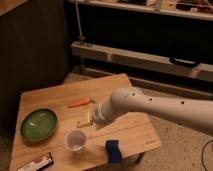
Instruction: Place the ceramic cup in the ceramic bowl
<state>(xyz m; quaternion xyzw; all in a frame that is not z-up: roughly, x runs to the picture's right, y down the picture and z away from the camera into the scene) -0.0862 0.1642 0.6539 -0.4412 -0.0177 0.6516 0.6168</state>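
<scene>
The ceramic cup [75, 140] is a small whitish round cup standing upright near the front edge of the wooden table [135, 130]. The ceramic bowl [39, 124] is a wide, shallow green bowl at the table's left side, left of the cup and a little further back. It is apart from the cup. My white arm reaches in from the right. My gripper [86, 120] hangs over the middle of the table, just behind and slightly right of the cup, and right of the bowl. It holds nothing that I can see.
An orange carrot [80, 103] lies behind the gripper. A blue sponge [113, 150] sits at the front edge, right of the cup. A wrapped snack bar [36, 162] lies at the front left corner. Dark shelving and a metal rail stand behind the table.
</scene>
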